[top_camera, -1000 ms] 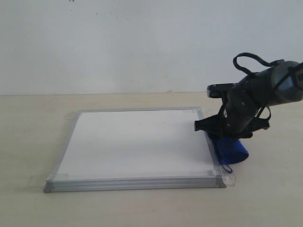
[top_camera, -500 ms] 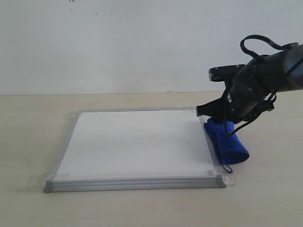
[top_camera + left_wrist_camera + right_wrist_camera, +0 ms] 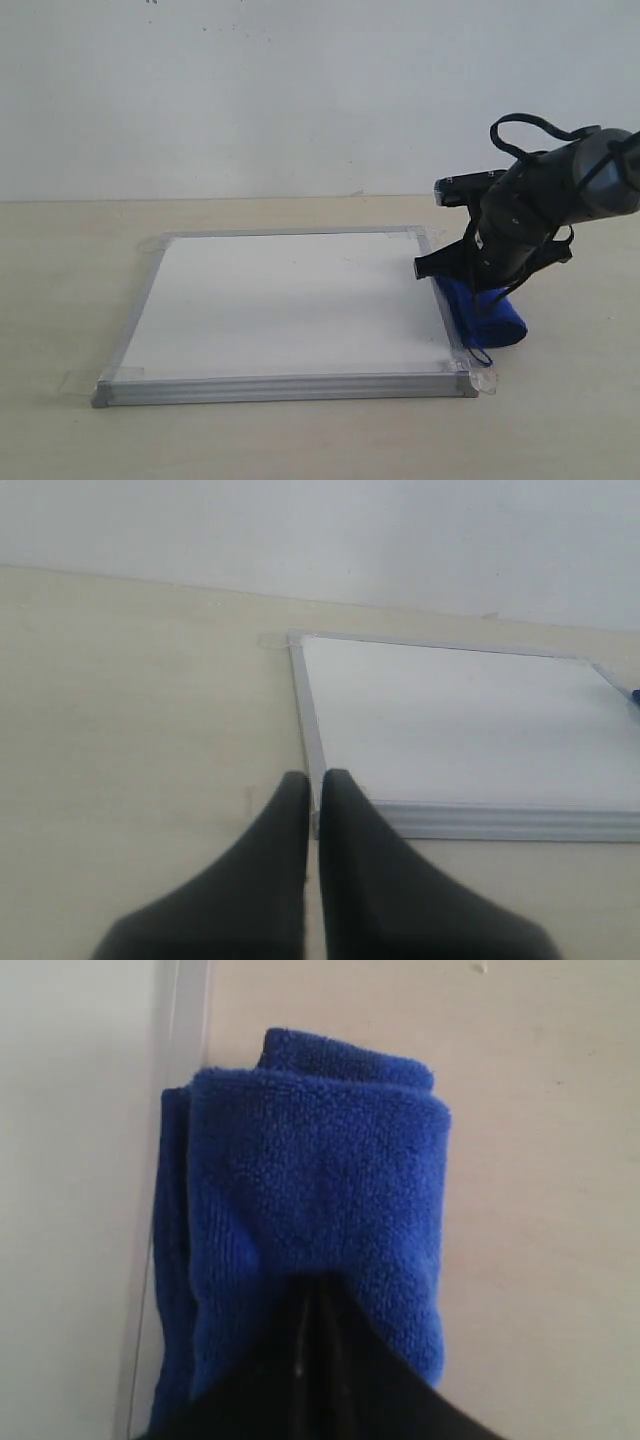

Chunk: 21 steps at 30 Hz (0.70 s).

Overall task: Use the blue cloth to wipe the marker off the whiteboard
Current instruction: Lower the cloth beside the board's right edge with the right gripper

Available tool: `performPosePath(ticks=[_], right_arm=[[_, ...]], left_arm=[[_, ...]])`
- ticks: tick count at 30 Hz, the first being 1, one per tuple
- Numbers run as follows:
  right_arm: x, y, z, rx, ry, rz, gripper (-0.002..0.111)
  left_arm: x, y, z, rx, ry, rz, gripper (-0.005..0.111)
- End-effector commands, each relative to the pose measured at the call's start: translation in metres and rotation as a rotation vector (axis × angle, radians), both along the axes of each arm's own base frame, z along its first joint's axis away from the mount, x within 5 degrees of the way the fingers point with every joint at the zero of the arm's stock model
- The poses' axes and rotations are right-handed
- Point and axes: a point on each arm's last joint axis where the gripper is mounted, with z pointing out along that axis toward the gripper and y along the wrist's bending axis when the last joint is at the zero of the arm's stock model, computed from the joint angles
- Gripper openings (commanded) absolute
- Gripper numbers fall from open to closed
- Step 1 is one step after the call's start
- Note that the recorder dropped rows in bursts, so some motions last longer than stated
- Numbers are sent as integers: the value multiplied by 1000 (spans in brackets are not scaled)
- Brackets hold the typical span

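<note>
The whiteboard point(image 3: 290, 300) lies flat on the table, its white face showing no red marker lines in any view. The blue cloth point(image 3: 492, 318) lies folded on the table against the board's right frame, with its loop point(image 3: 481, 353) trailing toward the front corner. My right gripper point(image 3: 472, 287) is down on the cloth's far end, jaws together with nothing between them. The right gripper point(image 3: 318, 1288) sits beside the whiteboard point(image 3: 70, 1160). My left gripper point(image 3: 315, 777) is shut with nothing in it, near the front left corner of the whiteboard point(image 3: 450, 720).
The pale wooden table point(image 3: 60, 290) stretches around the board, with a white wall point(image 3: 300, 90) behind. Clear tape tabs point(image 3: 487, 380) stick out at the board's corners. The left arm is outside the exterior view.
Half a second ago the right gripper stood higher with the cloth lying folded on the table below it; now it has come back down, and the cloth still lies beside the frame. The left gripper's earlier position is not shown.
</note>
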Motion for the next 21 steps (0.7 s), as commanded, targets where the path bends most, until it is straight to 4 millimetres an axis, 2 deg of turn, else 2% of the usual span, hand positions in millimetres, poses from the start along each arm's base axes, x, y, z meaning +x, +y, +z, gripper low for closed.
performPosePath(ticks=[1, 4, 9, 11, 13, 19, 21], right_arm=[[0, -1, -9, -6, 13, 11, 0], [0, -2, 0, -7, 1, 5, 0], [-4, -3, 38, -2, -68, 5, 0], [-7, -4, 42, -8, -56, -10, 0], [-11, -4, 39, -23, -22, -20, 0], [-19, -3, -1, -21, 38, 16, 0], [-19, -3, -8, -25, 54, 15, 0]], left_arm=[[0, 0, 0, -9, -7, 0, 4], [0, 0, 0, -9, -7, 0, 4], [0, 0, 0, -9, -7, 0, 4], [0, 0, 0, -9, -7, 0, 4], [0, 0, 0, -9, -7, 0, 4], [0, 0, 0, -9, -7, 0, 4], [0, 0, 0, -9, -7, 0, 4]])
